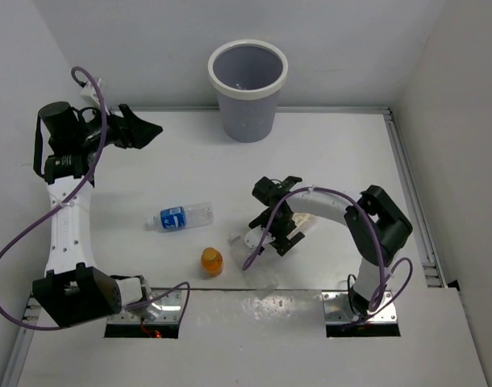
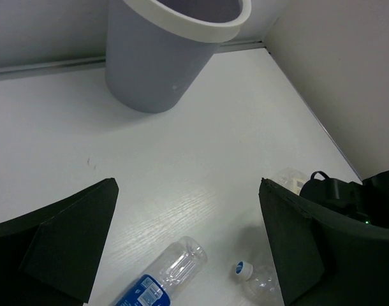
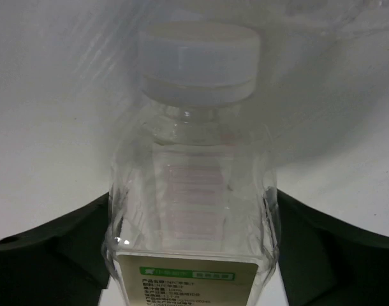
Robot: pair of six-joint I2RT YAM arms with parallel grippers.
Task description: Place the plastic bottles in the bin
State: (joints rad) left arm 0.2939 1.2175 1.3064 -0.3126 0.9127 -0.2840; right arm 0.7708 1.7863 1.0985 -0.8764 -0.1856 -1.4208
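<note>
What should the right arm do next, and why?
Probably close the right end effector on the white-capped bottle. The bottle already sits between its fingers, and it needs a firm hold before being carried to the bin.

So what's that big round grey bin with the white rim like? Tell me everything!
The round grey-lavender plastic bin is wider at its thick white rim than at its base. It looks smooth and stands upright, open on top, at the far edge of the white table, close to the back wall. From above, no bottle shows inside. Only the table touches it.
</note>
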